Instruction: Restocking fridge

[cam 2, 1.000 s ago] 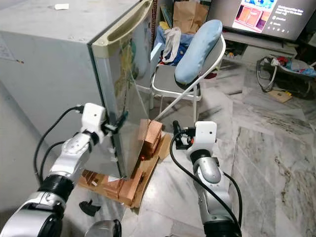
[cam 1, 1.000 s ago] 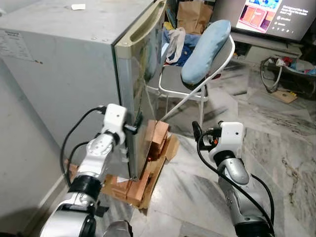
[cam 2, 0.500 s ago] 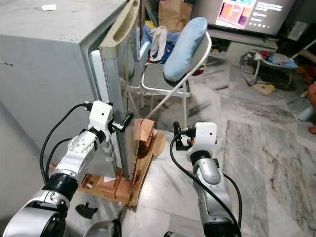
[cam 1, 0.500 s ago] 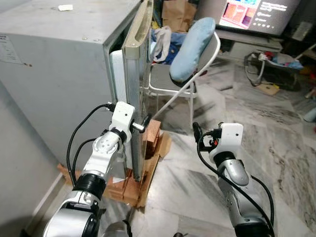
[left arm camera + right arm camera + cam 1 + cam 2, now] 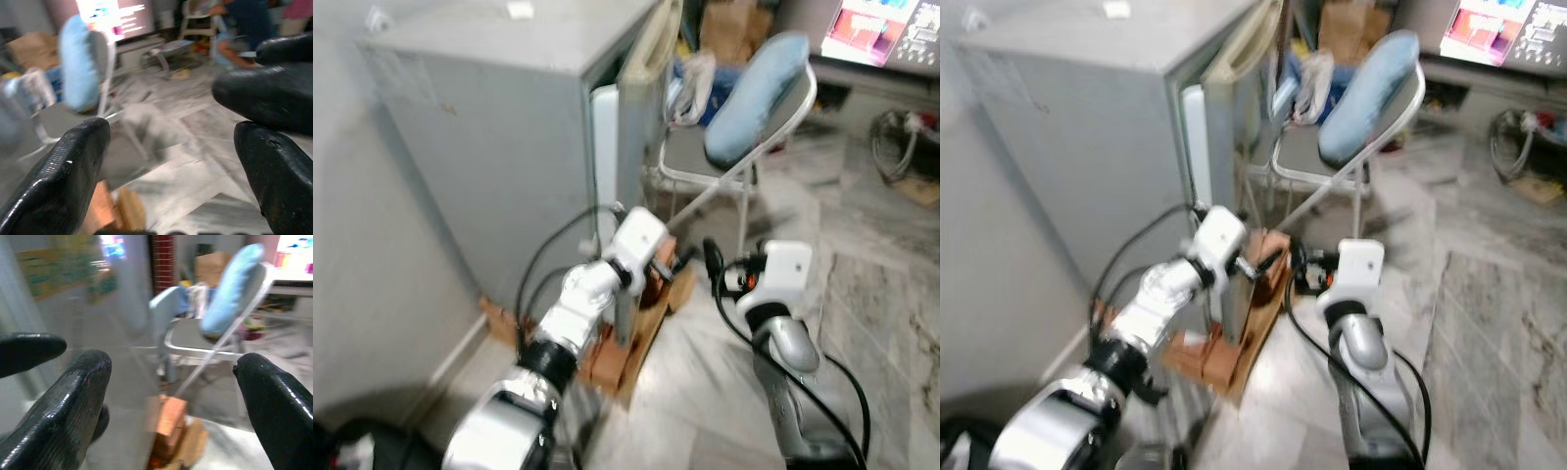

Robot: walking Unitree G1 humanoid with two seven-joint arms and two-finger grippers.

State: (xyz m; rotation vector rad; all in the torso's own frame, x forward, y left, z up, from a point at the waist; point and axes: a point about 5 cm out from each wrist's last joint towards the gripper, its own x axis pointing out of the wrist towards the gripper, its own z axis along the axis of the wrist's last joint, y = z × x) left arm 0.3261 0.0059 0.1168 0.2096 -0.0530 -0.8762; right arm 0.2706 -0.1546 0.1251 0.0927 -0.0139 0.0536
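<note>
Grey metal fridge (image 5: 509, 147), door (image 5: 641, 127) ajar

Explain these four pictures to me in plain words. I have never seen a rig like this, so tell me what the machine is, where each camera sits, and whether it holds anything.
This is a humanoid robot with two silver arms, each ending in two long black fingers. The two wide pictures come from a stereo camera on its head, looking down and forward. The other two come from cameras on its wrists, looking along the fingers.

In front stands a grey fridge on wooden blocks, its door part open. The left gripper is at the door's edge, fingers apart. The right gripper hangs nearby, also open. Neither holds anything.

Behind stand a folding chair with a blue cushion and a lit screen. The pictures are blurred.
</note>
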